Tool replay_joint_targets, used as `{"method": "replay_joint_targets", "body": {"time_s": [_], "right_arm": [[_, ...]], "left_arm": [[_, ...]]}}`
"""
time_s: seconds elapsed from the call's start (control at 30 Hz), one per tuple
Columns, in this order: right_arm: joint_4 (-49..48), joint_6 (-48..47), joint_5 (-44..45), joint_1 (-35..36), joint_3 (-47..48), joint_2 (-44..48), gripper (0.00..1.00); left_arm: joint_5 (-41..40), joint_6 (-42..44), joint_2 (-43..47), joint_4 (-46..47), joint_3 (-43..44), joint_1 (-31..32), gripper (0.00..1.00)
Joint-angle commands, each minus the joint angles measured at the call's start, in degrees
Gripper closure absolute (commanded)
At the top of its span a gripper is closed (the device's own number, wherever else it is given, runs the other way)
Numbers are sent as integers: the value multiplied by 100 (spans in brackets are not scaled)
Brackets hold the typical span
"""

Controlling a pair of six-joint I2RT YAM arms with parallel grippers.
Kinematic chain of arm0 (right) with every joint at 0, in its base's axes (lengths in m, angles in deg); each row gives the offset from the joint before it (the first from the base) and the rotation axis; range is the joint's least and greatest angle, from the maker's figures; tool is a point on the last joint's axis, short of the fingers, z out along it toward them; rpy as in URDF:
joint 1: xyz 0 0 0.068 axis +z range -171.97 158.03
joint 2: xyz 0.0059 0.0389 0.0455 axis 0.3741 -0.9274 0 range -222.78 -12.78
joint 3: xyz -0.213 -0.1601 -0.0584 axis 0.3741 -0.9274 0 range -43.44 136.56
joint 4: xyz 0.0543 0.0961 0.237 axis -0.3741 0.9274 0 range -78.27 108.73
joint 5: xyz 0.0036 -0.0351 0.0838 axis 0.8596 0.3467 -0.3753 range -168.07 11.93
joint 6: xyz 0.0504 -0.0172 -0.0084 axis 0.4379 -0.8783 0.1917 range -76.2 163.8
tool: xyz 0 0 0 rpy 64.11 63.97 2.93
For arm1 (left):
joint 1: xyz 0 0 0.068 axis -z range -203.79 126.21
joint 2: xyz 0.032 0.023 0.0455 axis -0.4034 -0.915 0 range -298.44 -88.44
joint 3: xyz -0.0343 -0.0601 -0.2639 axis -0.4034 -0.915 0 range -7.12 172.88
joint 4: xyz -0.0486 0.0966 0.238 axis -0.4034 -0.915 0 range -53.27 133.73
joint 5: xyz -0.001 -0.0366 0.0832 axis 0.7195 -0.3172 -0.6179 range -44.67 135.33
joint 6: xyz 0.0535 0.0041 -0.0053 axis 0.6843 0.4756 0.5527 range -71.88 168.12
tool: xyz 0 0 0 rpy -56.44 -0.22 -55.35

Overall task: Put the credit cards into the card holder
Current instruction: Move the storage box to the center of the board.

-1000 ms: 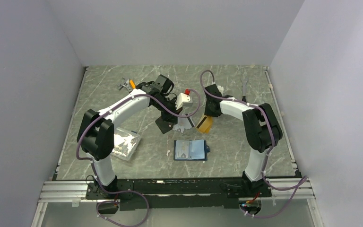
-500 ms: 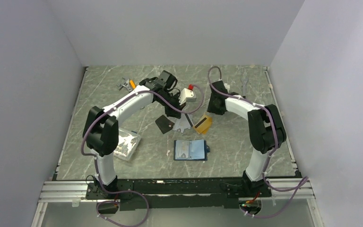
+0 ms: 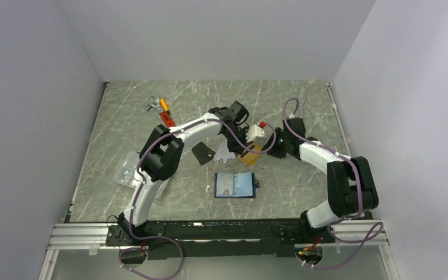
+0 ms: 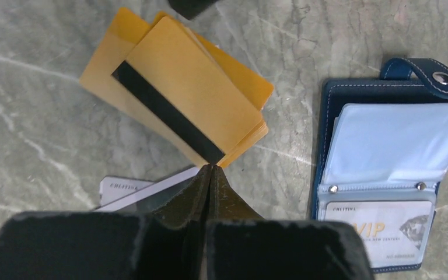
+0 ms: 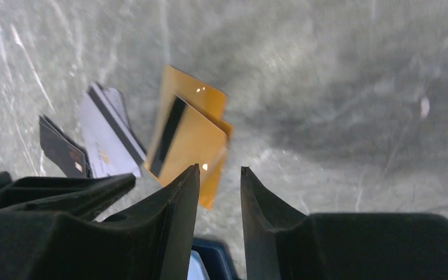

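Note:
A small stack of orange-gold credit cards with a black stripe lies on the marble table, seen too in the top view and the right wrist view. Silver-white cards and a black card lie to its left. The navy card holder lies open nearer the arms, with a card in its pocket. My left gripper is shut, empty, tips at the orange stack's corner. My right gripper hangs open over the stack's near edge, empty.
A clear plastic box of small parts sits beside the left arm's elbow. An orange-handled tool lies at the back left. The two grippers are close together over the cards.
Both arms swung over to the orange cards. The left gripper left the black card and came to the orange stack. The right gripper moved beside it. The clear box's left part came into view.

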Motion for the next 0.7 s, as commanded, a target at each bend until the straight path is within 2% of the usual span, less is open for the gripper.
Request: {"method": "replay_joint_targets", "body": {"time_s": [0.0,0.27,0.5,0.67], "right_arm": [[-1177,631,-1213,-296,-690,184,66],[-1850,922,-1798,-534,-1156,56,64],[-2784,1474,-2364,-627,-1550,-199,62],[-3001,1597,-2464,-630,-1631,-367,62]], "left_arm": [[-212,189,-34,243,227,118,97],[-737,260,-85,500,33,204,98],[-922,204,-211,582,176,248,98],[-912,193,-289,589,175,309,98]]}}
